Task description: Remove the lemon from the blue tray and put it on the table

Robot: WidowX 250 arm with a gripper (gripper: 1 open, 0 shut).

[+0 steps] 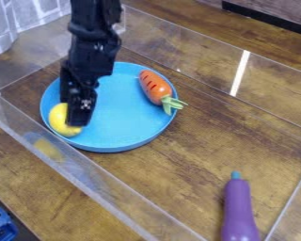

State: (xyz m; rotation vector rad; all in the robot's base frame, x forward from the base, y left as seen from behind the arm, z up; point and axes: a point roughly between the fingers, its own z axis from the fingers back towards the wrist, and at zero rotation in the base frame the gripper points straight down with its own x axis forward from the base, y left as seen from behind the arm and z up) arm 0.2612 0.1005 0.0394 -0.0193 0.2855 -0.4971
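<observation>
The small yellow lemon [61, 121] lies at the left edge of the round blue tray [121, 134] on the dark wood table [166, 198]. My black gripper [74, 105] hangs straight down over the lemon, its fingers open and reaching down around the fruit's top. The fingers cover the upper right part of the lemon. Whether the pads touch it I cannot tell.
An orange carrot [154, 88] with a green top lies on the tray's right side. A purple eggplant [237, 219] rests on the table at the lower right. Clear acrylic walls [65, 179] fence the table at front and left.
</observation>
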